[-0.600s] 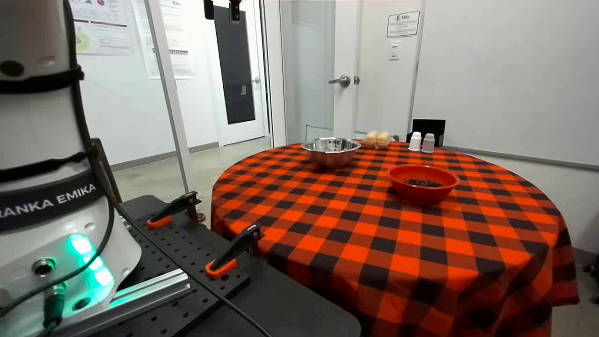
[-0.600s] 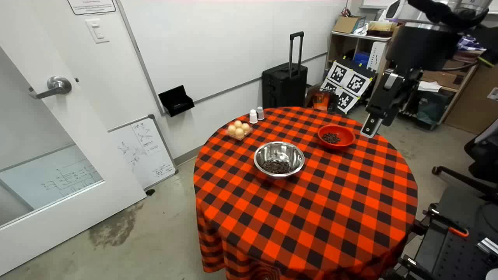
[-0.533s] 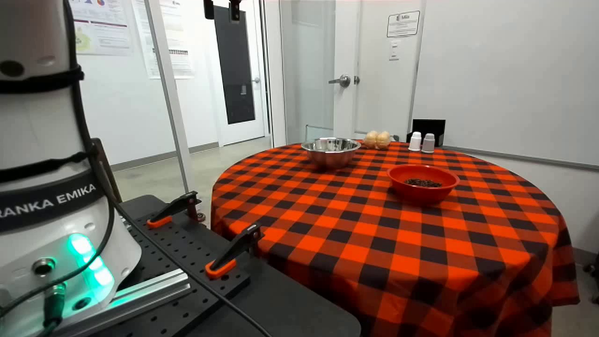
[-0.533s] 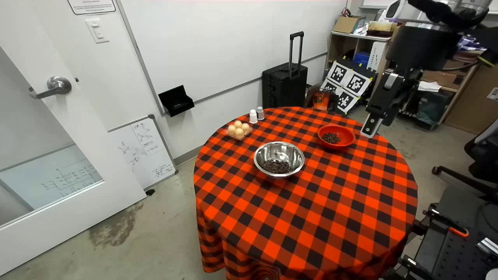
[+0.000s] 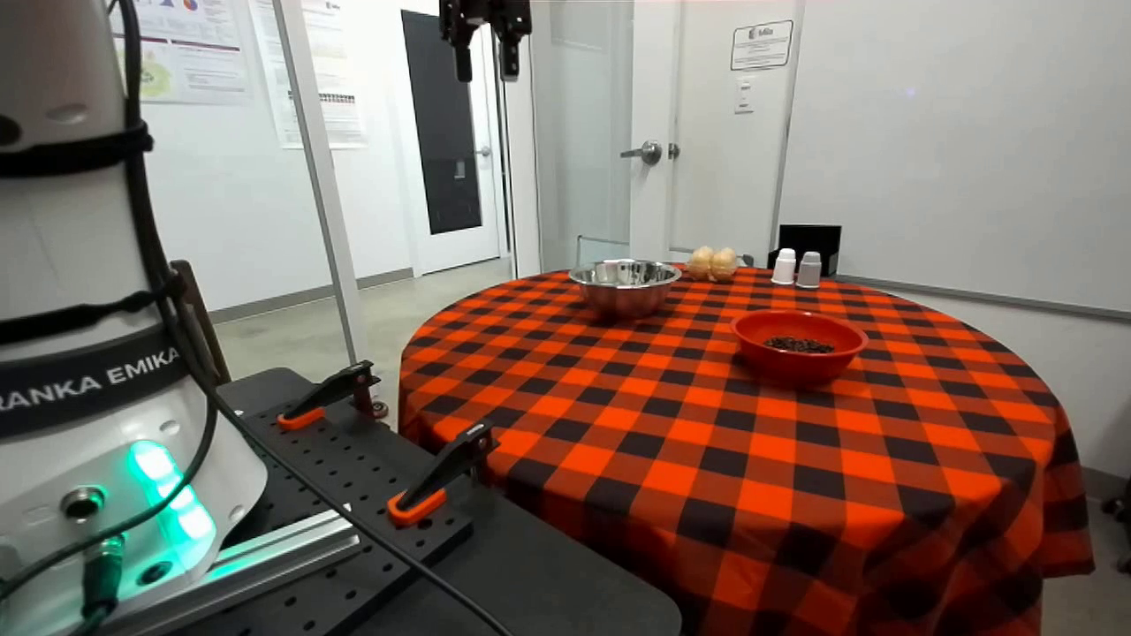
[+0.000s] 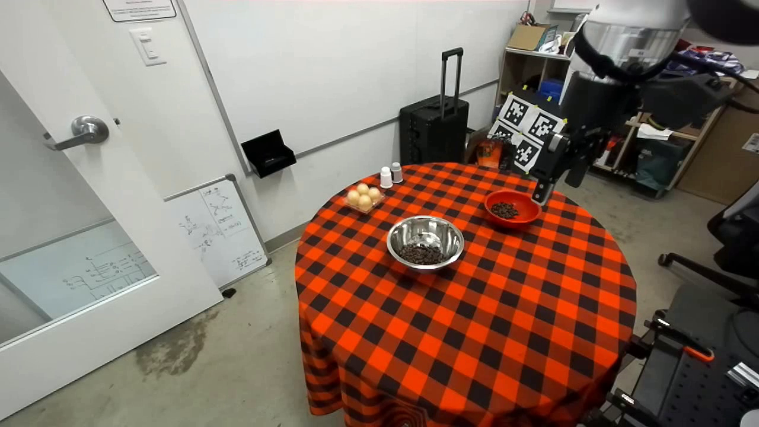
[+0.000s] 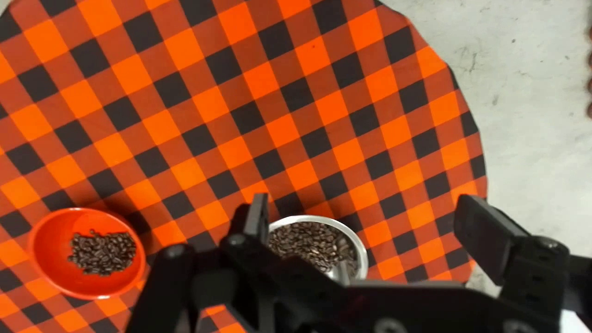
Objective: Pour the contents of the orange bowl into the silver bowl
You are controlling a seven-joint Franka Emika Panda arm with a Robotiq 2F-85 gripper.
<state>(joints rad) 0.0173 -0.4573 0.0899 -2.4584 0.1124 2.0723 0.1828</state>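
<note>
The orange bowl (image 5: 798,364) stands upright on the checked cloth with dark beans in it; it also shows in an exterior view (image 6: 511,224) and in the wrist view (image 7: 53,245). The silver bowl (image 5: 624,302) stands upright apart from it and also holds dark beans, seen in an exterior view (image 6: 437,235) and in the wrist view (image 7: 362,249), where the gripper partly hides it. My gripper (image 7: 364,203) is open and empty, its fingers wide apart, high above the table. In both exterior views it hangs in the air (image 5: 486,72) (image 6: 558,185), touching neither bowl.
A clear pack of eggs (image 6: 363,198) and white and grey shakers (image 6: 386,177) stand near the table's far edge. The round table (image 6: 474,356) has a red-and-black checked cloth. Orange-tipped clamps (image 5: 420,505) sit on the robot's base plate beside the table.
The gripper has moved lower and farther out over the table: rightward and down in an exterior view, leftward in an exterior view. The bowls have not moved.
</note>
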